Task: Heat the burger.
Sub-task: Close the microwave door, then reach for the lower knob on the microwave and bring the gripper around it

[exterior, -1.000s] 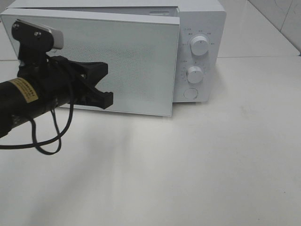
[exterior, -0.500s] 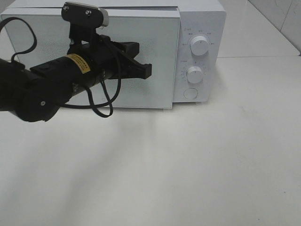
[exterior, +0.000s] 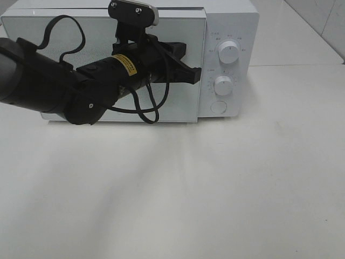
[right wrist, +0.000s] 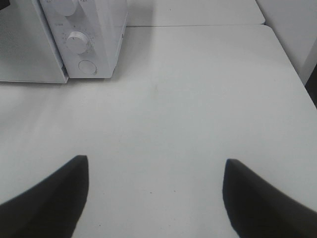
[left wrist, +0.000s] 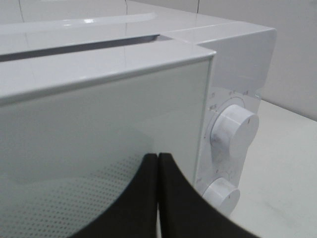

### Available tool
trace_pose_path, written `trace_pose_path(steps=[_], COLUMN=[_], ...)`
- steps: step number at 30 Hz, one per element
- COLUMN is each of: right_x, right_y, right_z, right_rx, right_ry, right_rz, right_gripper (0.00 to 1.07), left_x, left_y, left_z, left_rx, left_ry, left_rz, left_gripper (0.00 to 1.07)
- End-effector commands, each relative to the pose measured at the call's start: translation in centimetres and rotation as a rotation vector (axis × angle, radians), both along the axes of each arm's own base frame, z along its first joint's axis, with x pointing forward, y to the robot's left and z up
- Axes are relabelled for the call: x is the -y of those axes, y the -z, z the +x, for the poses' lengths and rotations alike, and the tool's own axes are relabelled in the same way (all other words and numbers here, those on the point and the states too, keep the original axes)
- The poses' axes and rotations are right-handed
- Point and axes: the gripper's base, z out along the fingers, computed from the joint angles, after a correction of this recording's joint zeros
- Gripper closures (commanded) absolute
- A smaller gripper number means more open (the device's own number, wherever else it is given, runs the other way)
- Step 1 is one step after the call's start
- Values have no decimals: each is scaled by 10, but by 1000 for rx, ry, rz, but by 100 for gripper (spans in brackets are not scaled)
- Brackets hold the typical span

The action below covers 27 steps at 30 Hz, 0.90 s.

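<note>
Exterior high, microwave door (exterior: 186, 105) now pushed nearly closed, left gripper (left wrist: 157, 168) advanced rightward

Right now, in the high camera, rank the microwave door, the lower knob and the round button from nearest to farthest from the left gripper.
1. The door: directly behind the shut left gripper, whose tip is near its right edge.
2. The lower knob: just right of the tip.
3. The round button: below that knob and lowest of the controls.

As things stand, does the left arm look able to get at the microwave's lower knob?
Probably yes: the shut left claw hangs before the door, just beside the lower knob, with nothing between them.
</note>
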Motion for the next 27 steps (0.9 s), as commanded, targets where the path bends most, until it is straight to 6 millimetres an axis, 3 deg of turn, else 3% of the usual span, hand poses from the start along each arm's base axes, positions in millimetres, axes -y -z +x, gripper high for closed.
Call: trace_pose_path(steps=[1, 5, 9, 13, 18, 21, 23, 25, 26, 27], right_x=[0, 0, 0, 0, 0, 0, 0, 0, 0, 0], right_y=[1, 1, 1, 1, 1, 1, 1, 1, 1, 1], right_z=[-4, -4, -4, -4, -4, -4, -4, -4, -4, -4], right_rx=[22, 22, 22, 22, 22, 22, 22, 22, 22, 22], right_ry=[7, 7, 7, 7, 7, 7, 7, 7, 7, 7], right_rz=[8, 8, 8, 8, 8, 8, 8, 8, 7, 7], right_gripper=[37, 37, 37, 37, 37, 37, 37, 37, 37, 37], left_x=[-3, -7, -24, -26, -10, 1, 12, 15, 19, 19], left_y=[-5, -7, -9, -11, -17, -20, -22, -22, -21, -21], left_z=[19, 29, 43, 42, 24, 7, -14, -19, -29, -29], left_rx=[16, 17, 8, -27, -125, -208, -306, -329, -369, -369], left_ry=[-72, -96, -150, -144, -69, -27, 23, 35, 57, 57], left_rz=[-45, -52, -64, -56, 20, 89, 180, 202, 241, 241], left_gripper=[107, 107, 107, 107, 107, 107, 107, 107, 97, 97])
